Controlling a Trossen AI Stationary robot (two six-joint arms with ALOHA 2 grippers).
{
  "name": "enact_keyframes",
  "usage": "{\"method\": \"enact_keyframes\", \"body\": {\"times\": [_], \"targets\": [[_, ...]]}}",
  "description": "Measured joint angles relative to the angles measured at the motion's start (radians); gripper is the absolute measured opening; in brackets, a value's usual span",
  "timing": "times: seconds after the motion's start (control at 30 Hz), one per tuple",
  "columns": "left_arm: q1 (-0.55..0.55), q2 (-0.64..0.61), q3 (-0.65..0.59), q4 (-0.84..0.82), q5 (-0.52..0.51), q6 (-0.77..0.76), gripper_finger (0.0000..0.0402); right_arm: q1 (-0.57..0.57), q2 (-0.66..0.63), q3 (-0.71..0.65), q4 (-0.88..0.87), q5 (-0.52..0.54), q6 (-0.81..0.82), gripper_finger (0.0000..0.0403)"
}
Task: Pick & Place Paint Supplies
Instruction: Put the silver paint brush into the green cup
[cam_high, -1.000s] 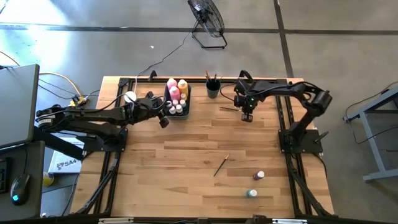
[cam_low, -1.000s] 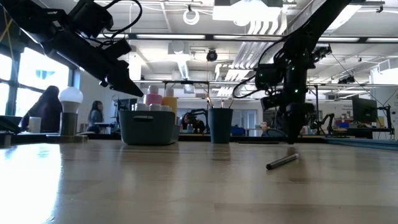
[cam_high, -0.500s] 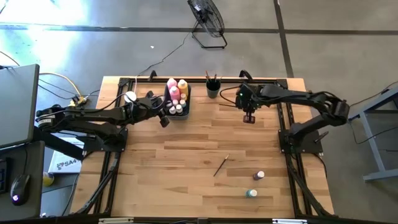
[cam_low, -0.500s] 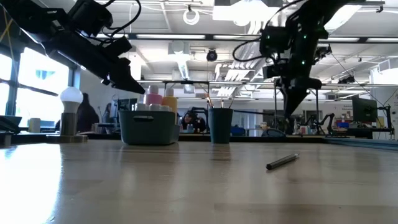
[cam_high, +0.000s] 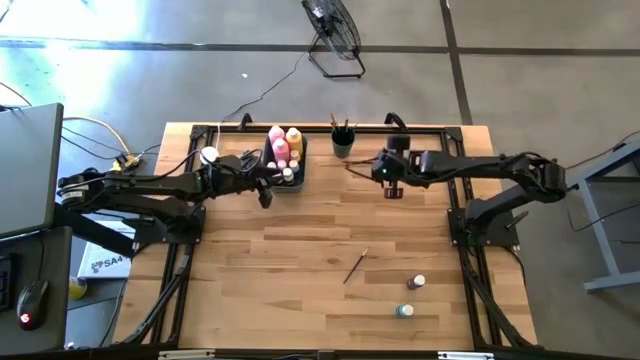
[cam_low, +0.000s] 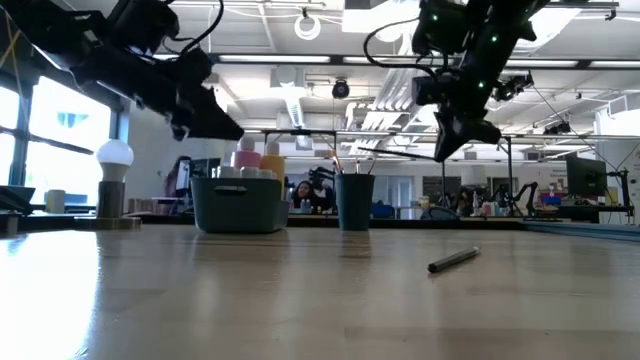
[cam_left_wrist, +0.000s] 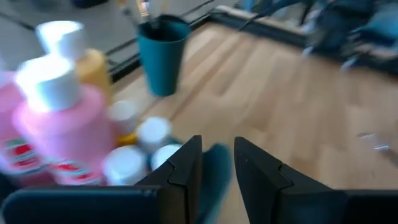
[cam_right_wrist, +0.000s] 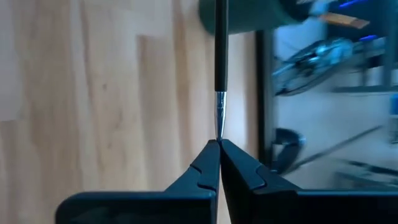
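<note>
Overhead, what the right gripper (cam_high: 384, 172) carries shows as a thin line; its wrist view shows the fingers (cam_right_wrist: 208, 163) pinched shut on the tip of a thin paintbrush (cam_right_wrist: 220, 56), held in the air near the dark cup (cam_high: 342, 143). Blurred, the left wrist view shows the left gripper (cam_left_wrist: 217, 163) narrowly parted over the grey bin (cam_high: 282, 185) of pink and yellow bottles (cam_left_wrist: 61, 127); whether anything sits between its fingers is unclear. Another brush (cam_high: 356, 266) and two small bottles (cam_high: 417, 283) lie well apart on the table (cam_high: 300, 300).

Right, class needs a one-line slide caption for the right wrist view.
Right gripper, fingers shut on a thin paintbrush, carries it toward the dark cup.
</note>
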Motion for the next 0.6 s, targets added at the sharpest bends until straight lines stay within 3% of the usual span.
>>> {"method": "enact_keyframes", "body": {"times": [0.17, 0.4, 0.6], "targets": [[0.000, 0.000, 0.049, 0.003, 0.106, -0.075, 0.0090, 0.087, 0.000, 0.000, 0.054, 0.148, -0.024, 0.0003], [0.000, 0.000, 0.126, -0.016, 0.161, -0.237, 0.0090, 0.211, 0.000, 0.000, 0.166, 0.335, -0.101, 0.0003], [0.000, 0.000, 0.232, -0.282, 0.244, -0.302, 0.0091, 0.316, 0.017, 0.001, 0.250, 0.468, -0.186, 0.0003]]}}
